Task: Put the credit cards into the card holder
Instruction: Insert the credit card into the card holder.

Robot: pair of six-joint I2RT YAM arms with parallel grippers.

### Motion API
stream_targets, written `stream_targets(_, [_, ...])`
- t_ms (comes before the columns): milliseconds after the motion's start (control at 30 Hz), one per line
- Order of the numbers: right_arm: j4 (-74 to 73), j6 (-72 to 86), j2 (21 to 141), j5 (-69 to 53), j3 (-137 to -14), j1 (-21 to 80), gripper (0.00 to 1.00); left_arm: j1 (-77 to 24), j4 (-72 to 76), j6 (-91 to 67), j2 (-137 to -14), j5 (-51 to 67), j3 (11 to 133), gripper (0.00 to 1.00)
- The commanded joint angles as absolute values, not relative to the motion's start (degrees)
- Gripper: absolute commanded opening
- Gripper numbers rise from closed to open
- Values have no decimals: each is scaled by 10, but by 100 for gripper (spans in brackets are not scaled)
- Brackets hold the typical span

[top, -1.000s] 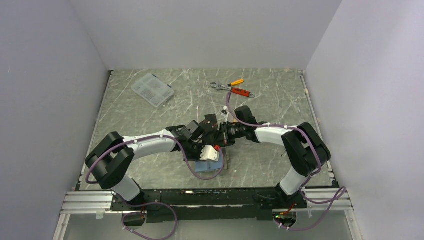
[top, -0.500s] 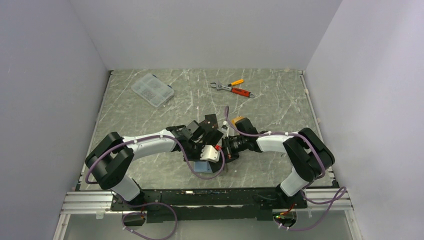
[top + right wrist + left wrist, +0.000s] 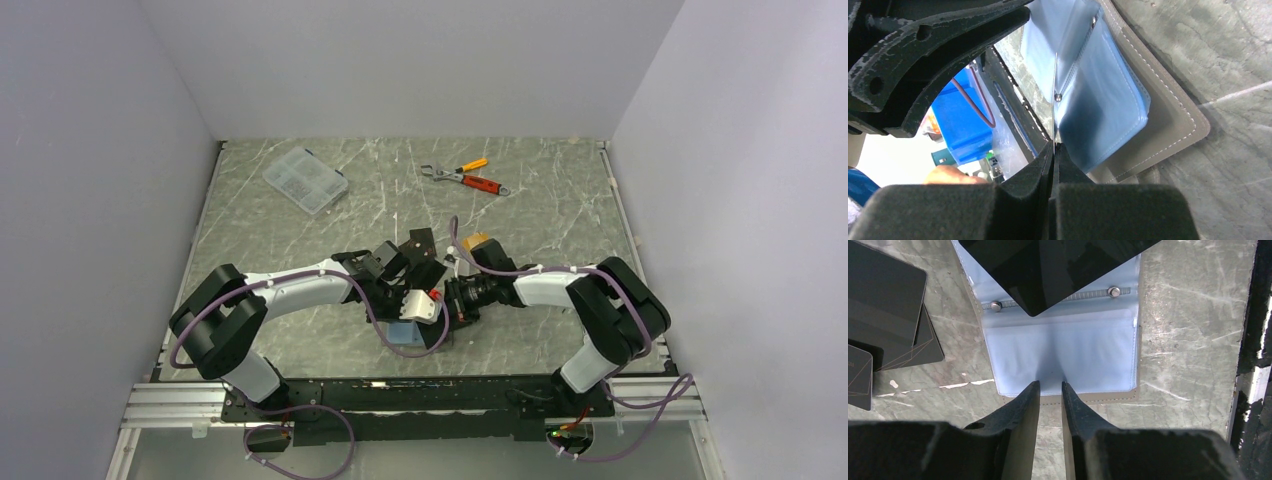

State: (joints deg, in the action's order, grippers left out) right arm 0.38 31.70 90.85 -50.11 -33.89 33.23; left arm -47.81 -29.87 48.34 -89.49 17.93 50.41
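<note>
The card holder (image 3: pixel 1108 396) lies open on the table, blue-grey lining (image 3: pixel 1063 340) up; it also shows in the top view (image 3: pixel 408 342) and the right wrist view (image 3: pixel 1168 125). My right gripper (image 3: pixel 1054 145) is shut on a black credit card (image 3: pixel 1058 265), seen edge-on in the right wrist view (image 3: pixel 1054 90), with a corner over the holder's middle fold. My left gripper (image 3: pixel 1050 386) is narrowly open and empty, tips at the holder's near edge. More black cards (image 3: pixel 883 305) lie beside the holder. An orange-gold card (image 3: pixel 480 242) lies behind the right arm.
A clear compartment box (image 3: pixel 305 180) stands at the back left. An orange-handled wrench and pliers (image 3: pixel 465 178) lie at the back middle. The black rail of the table's front edge (image 3: pixel 1248 340) runs close to the holder.
My right gripper has moved toward the front with the black card, down to the open holder. The orange-gold card came into view. The left gripper has barely moved.
</note>
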Motion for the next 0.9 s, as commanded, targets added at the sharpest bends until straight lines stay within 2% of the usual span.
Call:
stream_targets(0, [16, 313, 926, -517, -348, 339, 0, -476, -315, 479, -891, 167, 504, 28])
stream_targets(867, [53, 349, 1001, -489, -388, 345, 0, -476, -318, 486, -894, 176, 491, 23])
